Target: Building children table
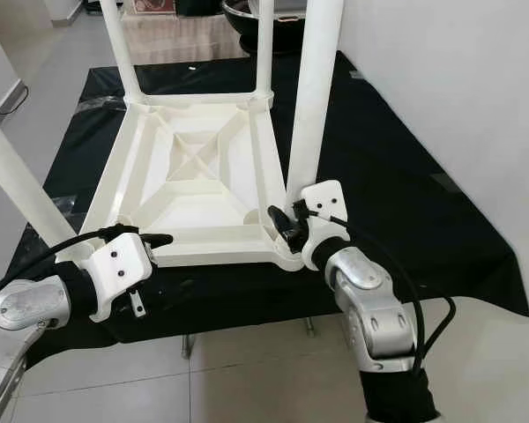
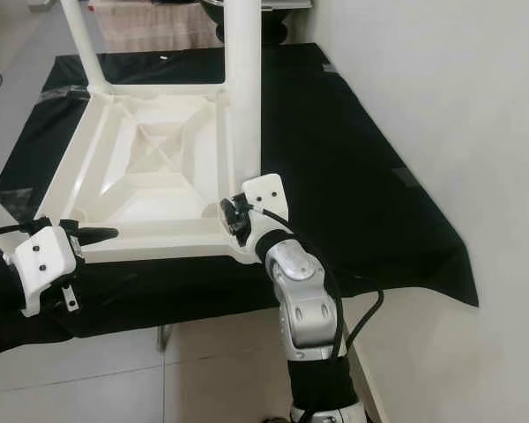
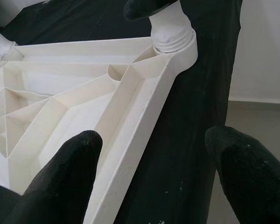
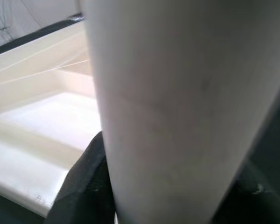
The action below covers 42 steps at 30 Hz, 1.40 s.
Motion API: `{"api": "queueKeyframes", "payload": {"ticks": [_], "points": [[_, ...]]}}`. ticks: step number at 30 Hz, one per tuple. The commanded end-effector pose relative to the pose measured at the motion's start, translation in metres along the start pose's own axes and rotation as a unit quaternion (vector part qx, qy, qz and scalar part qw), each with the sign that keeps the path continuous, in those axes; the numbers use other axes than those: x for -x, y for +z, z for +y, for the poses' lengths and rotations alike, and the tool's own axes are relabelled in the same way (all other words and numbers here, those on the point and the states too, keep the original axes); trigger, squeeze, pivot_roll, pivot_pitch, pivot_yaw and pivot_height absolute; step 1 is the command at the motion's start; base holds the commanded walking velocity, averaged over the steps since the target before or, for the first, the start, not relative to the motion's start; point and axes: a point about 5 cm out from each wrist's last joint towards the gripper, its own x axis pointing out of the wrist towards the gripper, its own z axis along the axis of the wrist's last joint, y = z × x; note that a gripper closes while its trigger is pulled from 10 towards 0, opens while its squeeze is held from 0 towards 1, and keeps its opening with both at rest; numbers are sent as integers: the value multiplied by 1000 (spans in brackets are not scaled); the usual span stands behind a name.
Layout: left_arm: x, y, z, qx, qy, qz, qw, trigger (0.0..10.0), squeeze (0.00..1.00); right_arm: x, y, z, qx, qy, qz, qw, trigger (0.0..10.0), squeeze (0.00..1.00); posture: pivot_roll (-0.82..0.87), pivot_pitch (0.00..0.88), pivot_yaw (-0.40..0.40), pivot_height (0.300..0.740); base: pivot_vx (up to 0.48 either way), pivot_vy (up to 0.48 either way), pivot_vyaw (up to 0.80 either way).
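A white plastic children's table top (image 1: 194,167) lies upside down on a black cloth (image 1: 397,194). Two legs stand in its far corners (image 1: 119,44). My right gripper (image 1: 284,226) is shut on the base of the near right leg (image 1: 313,97), which stands upright in its corner socket (image 3: 175,39). In the right wrist view that leg (image 4: 177,93) is held between the black fingers (image 4: 86,186). My left gripper (image 3: 163,168) is open at the near left corner, its fingers (image 3: 65,172) either side of the front rim. Another leg (image 1: 18,181) slants up beside it.
The black cloth covers a low table whose front edge (image 1: 247,313) is just before my arms. A white wall (image 1: 458,79) runs close along the right. Grey tiled floor (image 1: 247,379) lies below. A dark round object (image 1: 278,22) sits beyond the far end.
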Motion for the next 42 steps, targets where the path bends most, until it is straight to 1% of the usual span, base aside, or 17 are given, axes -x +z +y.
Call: {"api": "queueKeyframes", "payload": {"ticks": [1,3,7,10,12,13,16,18,21,22,24,26,34,36,38,41,42], "points": [[-4,2,-6,6,-9,-7,1000,10000,0,-2,-2,5,-14,100,-4,995,10000,937,-4,141,-33,740,0,0,0],[-11,3,-12,17,-4,-22,1000,10000,0,-1,6,5,-10,236,-24,971,10000,1000,-2,143,-39,740,0,0,0],[-16,5,-16,25,4,-34,999,10000,0,0,10,1,11,309,-31,951,10000,1000,8,147,-43,740,0,0,0],[-25,9,-22,80,45,-63,994,10000,0,-9,15,-5,41,377,-22,925,10000,945,20,154,-49,740,0,0,0],[-26,10,-24,96,53,-71,991,10000,0,-12,15,-6,37,387,-20,921,10000,945,20,154,-49,740,0,0,0],[-30,12,-29,116,59,-80,988,10000,0,-15,17,-7,38,395,-19,918,10000,0,26,159,-51,740,0,0,0],[-36,13,-43,165,68,-94,980,10000,0,-19,18,-9,42,431,-12,901,10000,0,29,166,-55,740,0,0,0],[-45,12,-68,233,83,-98,964,10000,0,-22,20,-11,32,470,-4,882,10000,0,34,179,-62,740,0,0,0],[-49,10,-87,287,98,-95,948,10000,0,-24,20,-13,28,484,3,875,10000,0,31,184,-62,740,0,0,0],[-49,9,-91,299,112,-93,943,10000,0,-26,21,-15,26,489,3,872,9020,0,29,184,-61,740,0,0,0],[-46,9,-90,308,131,-93,938,10000,0,-26,22,-18,16,497,2,868,0,0,28,186,-60,740,0,0,0],[-44,9,-89,310,134,-92,937,10000,0,-26,22,-19,13,502,1,865,0,0,28,186,-60,740,0,0,0],[-40,11,-100,310,129,-78,939,10000,0,-27,16,-30,23,474,-2,880,0,0,19,182,-55,740,0,0,0],[-42,11,-100,299,137,-79,941,10000,0,-22,5,-34,20,414,-1,910,0,0,-1,181,-56,740,0,0,0],[-42,11,-99,297,140,-80,941,10000,0,-18,-3,-36,18,380,4,925,0,0,-1,181,-56,740,0,0,0],[-40,10,-96,296,143,-81,941,10000,0,-8,-25,-31,1,214,40,976,0,0,-11,187,-56,740,0,0,0],[-40,9,-95,295,145,-80,941,10000,0,-2,-32,-40,0,7,68,998,0,0,-12,189,-45,740,0,0,0]]}}
